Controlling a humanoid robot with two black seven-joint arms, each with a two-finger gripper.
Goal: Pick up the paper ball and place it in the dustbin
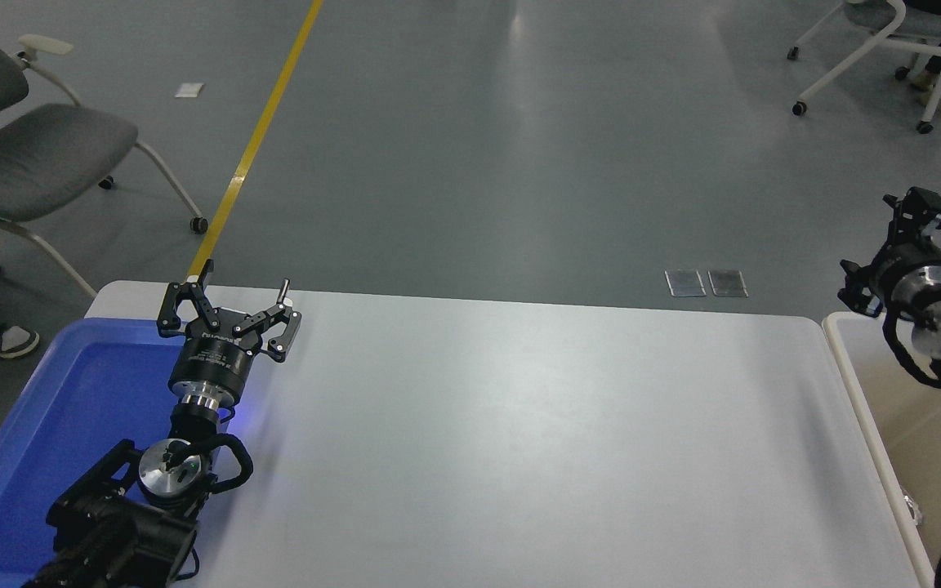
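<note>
Ball is nowhere in view, neither on the table [519, 441] nor in the visible part of the bin [846, 359]. Right gripper [916, 214] hangs above the bin's far-left corner, fingers unreadable; left gripper [229, 304] is parked spread. Best to confirm the drop before retreating.

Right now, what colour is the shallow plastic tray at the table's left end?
Bright blue shallow plastic tray, clearest in the head view.
</note>
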